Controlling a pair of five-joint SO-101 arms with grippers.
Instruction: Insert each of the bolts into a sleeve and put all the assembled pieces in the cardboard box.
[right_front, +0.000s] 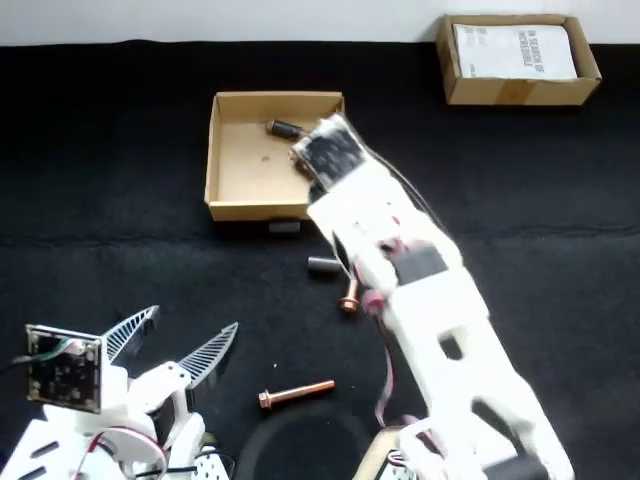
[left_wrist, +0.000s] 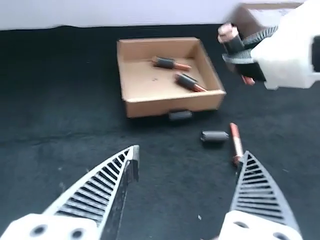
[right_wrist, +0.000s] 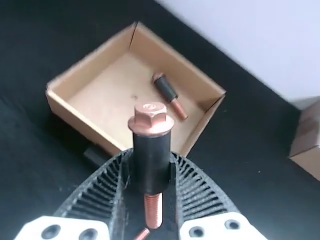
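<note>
My right gripper (right_wrist: 150, 156) is shut on an assembled piece (right_wrist: 149, 145), a copper bolt upright in a black sleeve, held over the near right part of the open cardboard box (right_front: 212, 150). Two assembled pieces (left_wrist: 170, 63) (left_wrist: 189, 82) lie inside the box. One loose sleeve (right_front: 284, 227) rests against the box's front wall, another sleeve (right_front: 322, 265) lies beside a loose bolt (right_front: 349, 295), and a second bolt (right_front: 296, 393) lies closer to the arms. My left gripper (right_front: 195, 320) stands open and empty at the near left, apart from all of them.
A second cardboard box (right_front: 518, 60) holding a white sheet stands at the far right corner. The right arm's body (right_front: 440, 300) stretches diagonally over the table's right half. Black cloth covers the table, with free room on the left.
</note>
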